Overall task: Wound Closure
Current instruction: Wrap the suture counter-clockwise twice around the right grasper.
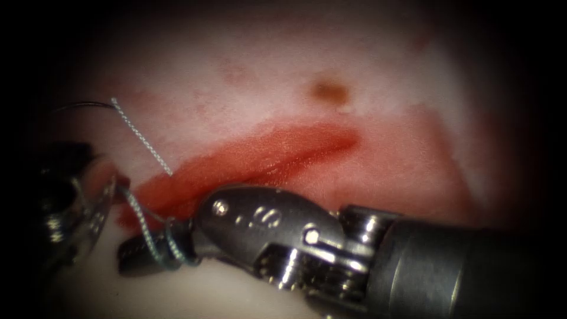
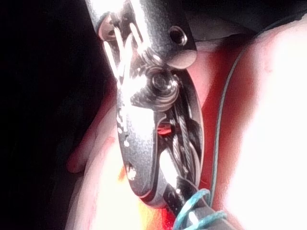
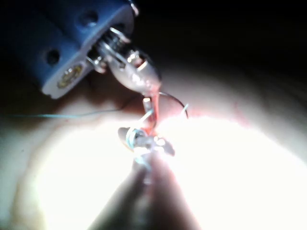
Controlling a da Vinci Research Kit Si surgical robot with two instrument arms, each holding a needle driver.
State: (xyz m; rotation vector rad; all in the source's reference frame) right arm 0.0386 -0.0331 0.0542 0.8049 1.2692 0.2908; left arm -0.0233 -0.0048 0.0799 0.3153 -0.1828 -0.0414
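Endoscope view, and the landmark is the cut [image 1: 260, 156], a long red gash running across the tissue [image 1: 248, 71] with red fluid [image 1: 407, 159] spread around it. The right tool [image 1: 139, 251] reaches in from the right and lies just below the cut's left end, its dark jaws pressed together, with the thread [image 1: 144, 221] wound in two visible turns around them; whether a strand is also pinched between them I cannot tell. From those turns the thread runs to the left tool; another stretch rises from the tissue at the cut's upper edge to a pale end [image 1: 113, 100]. There it meets the needle [image 1: 82, 106], a thin dark curve above and left of the cut, apparently free of the tissue, though its far end is lost in shadow. The left tool [image 1: 94, 207] sits just left of the cut's end, one shiny jaw showing; I cannot tell how its jaws stand or what it holds. In the left wrist view the thread [image 2: 218, 129] runs beside the right tool's wrist [image 2: 158, 110]. As for progress, my read is early: the cut gapes along its whole visible length, with no stitch showing across it, so closure remains ahead. The count: two tools, one needle, one thread, one cut.
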